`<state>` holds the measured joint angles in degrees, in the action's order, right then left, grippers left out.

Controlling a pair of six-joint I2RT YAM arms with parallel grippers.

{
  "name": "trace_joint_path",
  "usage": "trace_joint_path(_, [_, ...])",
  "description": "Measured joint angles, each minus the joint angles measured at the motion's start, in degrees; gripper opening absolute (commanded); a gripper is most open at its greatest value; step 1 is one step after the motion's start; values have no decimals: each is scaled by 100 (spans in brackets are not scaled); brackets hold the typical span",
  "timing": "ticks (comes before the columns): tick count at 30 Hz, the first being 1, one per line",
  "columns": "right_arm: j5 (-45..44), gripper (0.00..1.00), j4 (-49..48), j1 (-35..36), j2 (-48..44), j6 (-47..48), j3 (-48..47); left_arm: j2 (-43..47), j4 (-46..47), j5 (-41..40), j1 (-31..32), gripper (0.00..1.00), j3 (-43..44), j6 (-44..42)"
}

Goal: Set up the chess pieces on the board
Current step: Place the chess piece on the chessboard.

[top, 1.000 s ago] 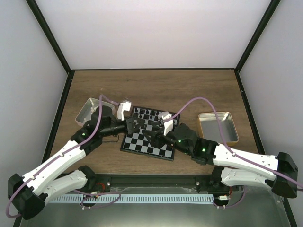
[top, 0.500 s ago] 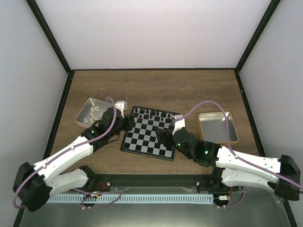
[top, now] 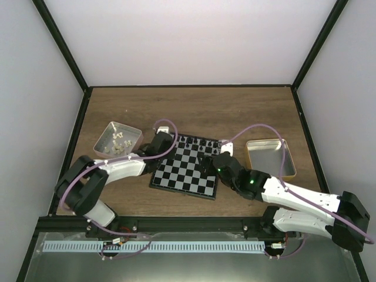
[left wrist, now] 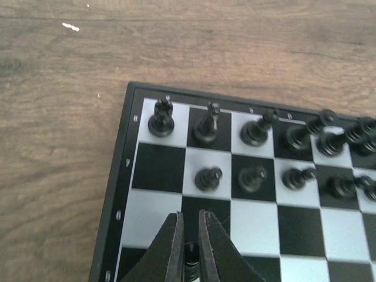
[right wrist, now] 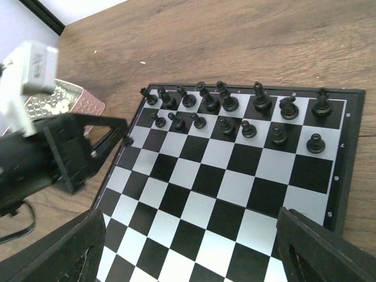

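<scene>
A black pawn is clamped in the closed left gripper, and the vacant pawn-row square beside the board's rim is seen just ahead-left of it.

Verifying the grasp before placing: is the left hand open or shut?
Shut. In the left wrist view, the left hand has its fingers pinching a black piece between them, over the board.
</scene>
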<state>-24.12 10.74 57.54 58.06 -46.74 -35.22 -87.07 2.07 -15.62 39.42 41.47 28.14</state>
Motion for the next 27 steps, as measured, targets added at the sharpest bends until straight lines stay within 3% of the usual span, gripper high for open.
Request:
trace_joint_path(11, [223, 82, -142, -48, 61, 238, 0, -1091, 894, -175, -409, 4, 267, -184])
trace_joint_path(27, [337, 82, -177, -83, 326, 208, -107, -1423, 1373, 116, -527, 4, 431, -175])
